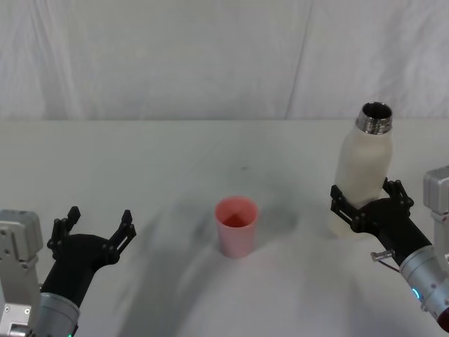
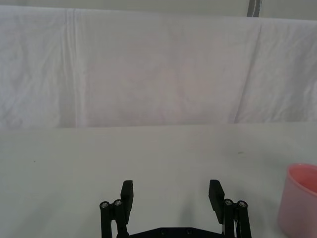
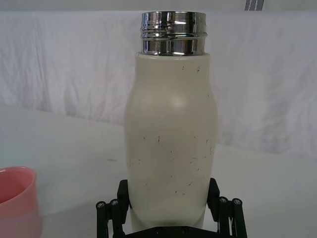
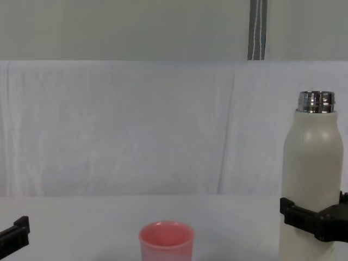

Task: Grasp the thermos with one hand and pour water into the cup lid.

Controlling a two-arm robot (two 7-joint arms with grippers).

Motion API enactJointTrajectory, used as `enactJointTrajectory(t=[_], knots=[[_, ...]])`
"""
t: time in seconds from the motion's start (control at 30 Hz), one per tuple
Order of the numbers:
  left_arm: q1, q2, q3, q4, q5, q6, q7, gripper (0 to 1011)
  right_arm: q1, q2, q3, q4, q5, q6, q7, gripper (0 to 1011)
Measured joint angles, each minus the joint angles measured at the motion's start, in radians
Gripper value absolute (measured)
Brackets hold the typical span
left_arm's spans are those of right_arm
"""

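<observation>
The thermos (image 1: 363,175) stands upright on the right side of the white table (image 1: 175,161), its silver threaded neck (image 1: 375,117) open at the top with no cap on it. It is the tallest thing on the table, and the chest view shows its cream body (image 4: 308,179) rising far above the cup beside it. The right gripper (image 1: 367,203) has its black fingers pressed against both sides of the lower body of the thermos; in the right wrist view the fingers (image 3: 124,191) flank the bottle (image 3: 171,144) and touch it low down. The left gripper (image 1: 93,233) hovers over the left side of the table, well apart from everything, with its fingers (image 2: 127,193) spread wide and nothing between them. The cup lid (image 1: 236,225), small and pink, stands upright near the middle of the table, between the two grippers and to the left of the thermos, not touching it
</observation>
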Motion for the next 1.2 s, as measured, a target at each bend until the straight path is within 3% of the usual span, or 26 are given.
enactJointTrajectory(t=[0.6,1.2], knots=[[0.0,0.0,0.0,0.0,0.0,0.0,0.0,1001,0.053,-0.019,-0.002,0.076,0.039,0.008,0.004,955],[0.0,0.0,0.0,0.0,0.0,0.0,0.0,1001,0.059,-0.023,-0.011,0.103,0.042,-0.003,-0.002,955]])
